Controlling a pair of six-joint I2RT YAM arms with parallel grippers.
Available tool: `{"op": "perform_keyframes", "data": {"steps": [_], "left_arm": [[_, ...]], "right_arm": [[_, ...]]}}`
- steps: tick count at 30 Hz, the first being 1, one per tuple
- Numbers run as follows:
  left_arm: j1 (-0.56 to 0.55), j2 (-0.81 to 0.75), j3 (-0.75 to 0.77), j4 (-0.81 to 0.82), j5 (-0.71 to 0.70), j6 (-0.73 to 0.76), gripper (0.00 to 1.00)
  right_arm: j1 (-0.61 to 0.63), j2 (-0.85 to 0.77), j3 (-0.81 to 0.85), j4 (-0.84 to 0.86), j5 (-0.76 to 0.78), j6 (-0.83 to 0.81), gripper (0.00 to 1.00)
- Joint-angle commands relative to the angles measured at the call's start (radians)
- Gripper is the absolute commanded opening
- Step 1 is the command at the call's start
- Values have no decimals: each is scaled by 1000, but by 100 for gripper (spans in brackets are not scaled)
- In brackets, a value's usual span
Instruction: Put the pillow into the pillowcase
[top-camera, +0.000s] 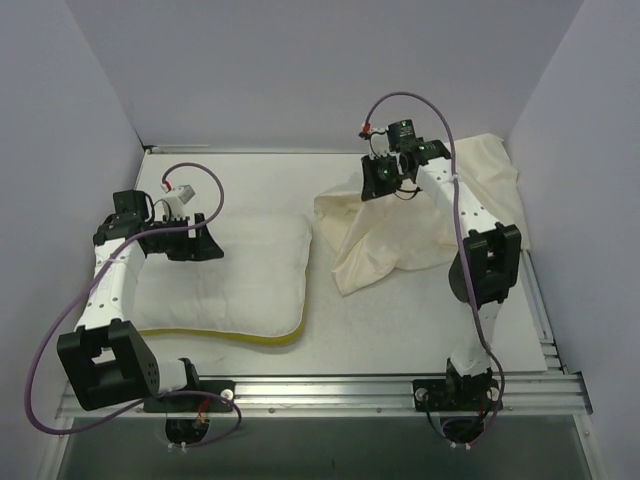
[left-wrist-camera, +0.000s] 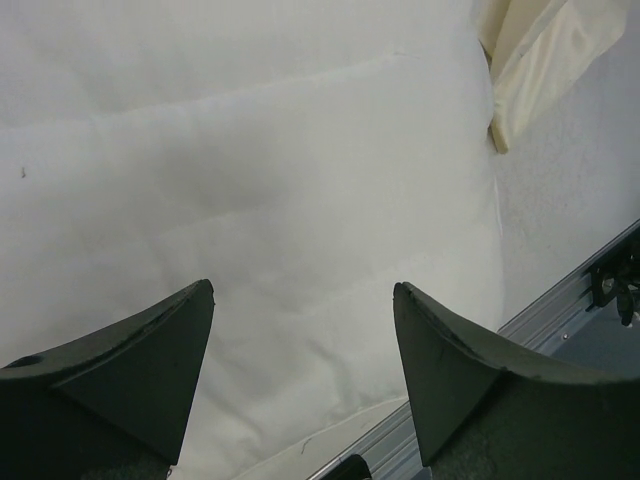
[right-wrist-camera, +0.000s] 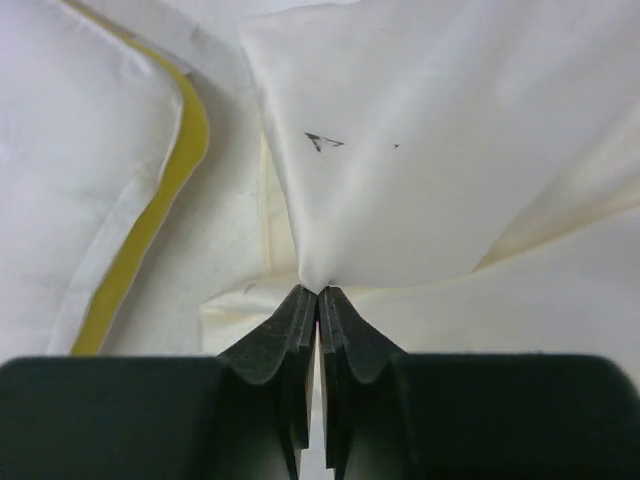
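The pillow (top-camera: 240, 275) is a plump white cushion with a yellow band along its near edge, lying on the left half of the table. It fills the left wrist view (left-wrist-camera: 250, 200) and shows at the left of the right wrist view (right-wrist-camera: 70, 170). My left gripper (top-camera: 200, 243) is open, just above the pillow's left part; its jaws stand wide apart and empty (left-wrist-camera: 303, 300). The pillowcase (top-camera: 420, 225) is limp cream cloth at the back right. My right gripper (top-camera: 378, 180) is shut on a pinch of its top layer (right-wrist-camera: 318, 291) and holds it lifted like a tent.
The white table (top-camera: 400, 330) has an aluminium rail (top-camera: 330, 388) along its near edge. Grey walls (top-camera: 80, 120) close in the left, back and right. The pillowcase's far corner (top-camera: 495, 150) lies against the right wall.
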Motion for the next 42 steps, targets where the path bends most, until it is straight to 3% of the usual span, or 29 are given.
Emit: {"op": "perform_keyframes", "data": {"steps": [1, 2, 3, 5, 12, 15, 17, 18, 19, 21, 22, 25, 30, 33, 37, 39, 40, 42], "left_arm": [[5, 18, 48, 31, 91, 43, 81], [4, 22, 47, 37, 95, 40, 81], [2, 29, 48, 40, 99, 36, 81], [2, 42, 51, 45, 99, 28, 81], [2, 16, 50, 40, 102, 43, 82], [2, 29, 51, 38, 102, 33, 82], [2, 30, 48, 38, 102, 26, 82], [2, 27, 47, 40, 100, 26, 81], [2, 15, 42, 38, 96, 29, 82], [4, 0, 38, 40, 80, 45, 82], [4, -14, 33, 41, 74, 52, 81], [4, -24, 28, 40, 60, 65, 81], [5, -8, 27, 40, 66, 65, 81], [5, 4, 35, 41, 71, 68, 81], [7, 24, 47, 43, 74, 77, 81], [5, 32, 50, 40, 63, 77, 81], [5, 35, 50, 38, 62, 80, 81], [5, 38, 45, 29, 60, 94, 81]], "right_arm": [[58, -132, -108, -65, -114, -40, 8], [68, -129, -134, -102, -91, -66, 53], [76, -123, -144, -125, -52, -89, 71], [69, -108, -158, -212, 35, -137, 80], [-26, -175, -453, -226, 219, -293, 72], [-28, -119, -477, -208, 265, -282, 73], [-31, -79, -484, -179, 277, -267, 68], [-34, -70, -483, -174, 271, -250, 62], [-43, -60, -481, -172, 257, -244, 44], [-51, -51, -478, -179, 221, -239, 19], [-62, -59, -481, -185, 211, -239, 0], [-118, -152, -487, -247, 158, -271, 0], [-263, -474, -489, -386, 41, -376, 0], [-287, -562, -585, -424, 149, -495, 0], [-283, -508, -767, -420, 344, -595, 3], [-289, -449, -816, -387, 486, -609, 14], [-293, -438, -817, -383, 504, -611, 35], [-290, -451, -787, -384, 483, -588, 59]]}}
